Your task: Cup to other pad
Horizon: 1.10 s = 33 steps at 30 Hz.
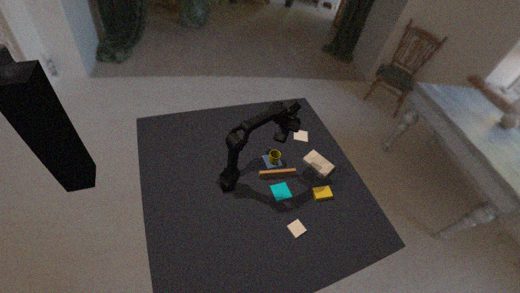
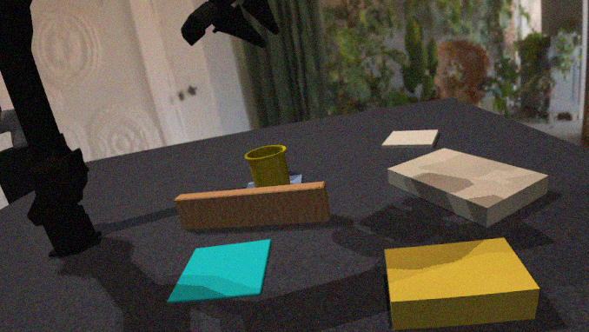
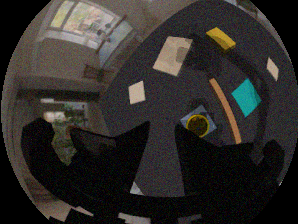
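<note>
The wooden bar (image 1: 278, 173) (image 2: 254, 210) (image 3: 226, 110) lies between two pads. On one long side of it is the blue pad (image 1: 266, 159) (image 2: 296, 179) (image 3: 202, 110), and the yellow cup (image 1: 274, 157) (image 2: 268, 167) (image 3: 197, 123) stands upright on that pad, near the bar but apart from it. The teal pad (image 1: 281, 191) (image 2: 223, 271) (image 3: 246, 98) lies on the bar's opposite side, with no cup on it.

The gripper (image 1: 287, 132) (image 2: 270, 39) (image 3: 162, 126) is raised well above the level of the bar, on the cup's side of it. Its fingers are partly open, with a moderate gap and nothing held between them. The cup is lower than the fingertips and apart from them; in the wrist view it shows just beside the tip of the right-hand finger in the picture, outside the gap, toward the bar. The inside of the cup is too dark to make out any marbles.

The arm's base (image 1: 228, 180) (image 2: 71, 235) stands off one end of the bar. Beyond the other end are the large pale block (image 1: 318, 163) (image 2: 466, 182) (image 3: 172, 56), on the cup's side, and the yellow block (image 1: 322, 193) (image 2: 460, 278) (image 3: 221, 39), on the teal pad's side. One small pale square (image 1: 301, 136) (image 2: 411, 138) (image 3: 136, 93) lies farther from the bar on the cup's side; another pale square (image 1: 297, 228) (image 3: 272, 69) lies past the teal pad as seen from the bar.
</note>
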Each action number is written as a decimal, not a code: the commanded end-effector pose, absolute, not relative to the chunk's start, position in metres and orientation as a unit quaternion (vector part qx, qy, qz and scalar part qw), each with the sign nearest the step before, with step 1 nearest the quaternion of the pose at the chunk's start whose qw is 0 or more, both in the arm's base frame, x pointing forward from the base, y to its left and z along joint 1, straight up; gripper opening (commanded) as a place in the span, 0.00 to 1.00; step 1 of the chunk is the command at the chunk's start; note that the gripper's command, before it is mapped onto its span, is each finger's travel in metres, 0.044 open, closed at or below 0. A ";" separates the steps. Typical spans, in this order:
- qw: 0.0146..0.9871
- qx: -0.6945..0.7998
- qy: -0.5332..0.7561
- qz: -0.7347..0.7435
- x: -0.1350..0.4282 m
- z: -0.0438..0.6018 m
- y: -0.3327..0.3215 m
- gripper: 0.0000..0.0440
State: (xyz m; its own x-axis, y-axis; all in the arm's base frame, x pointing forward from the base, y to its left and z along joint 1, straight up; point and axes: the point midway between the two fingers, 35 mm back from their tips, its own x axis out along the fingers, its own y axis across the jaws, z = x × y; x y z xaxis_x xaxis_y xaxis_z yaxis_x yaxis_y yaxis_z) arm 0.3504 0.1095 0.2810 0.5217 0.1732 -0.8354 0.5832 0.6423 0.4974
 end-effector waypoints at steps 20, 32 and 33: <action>0.687 0.355 0.576 -0.266 0.333 0.219 0.102 0.38; 0.645 0.317 0.613 -0.329 0.322 0.185 0.096 0.39; 0.643 0.315 0.614 -0.333 0.321 0.182 0.096 0.39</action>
State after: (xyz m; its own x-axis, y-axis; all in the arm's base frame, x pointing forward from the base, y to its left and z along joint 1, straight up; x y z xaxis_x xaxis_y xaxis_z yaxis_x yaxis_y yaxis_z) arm 0.3241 0.0977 0.1921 0.0632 -0.0154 -0.9979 0.8052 0.5915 0.0419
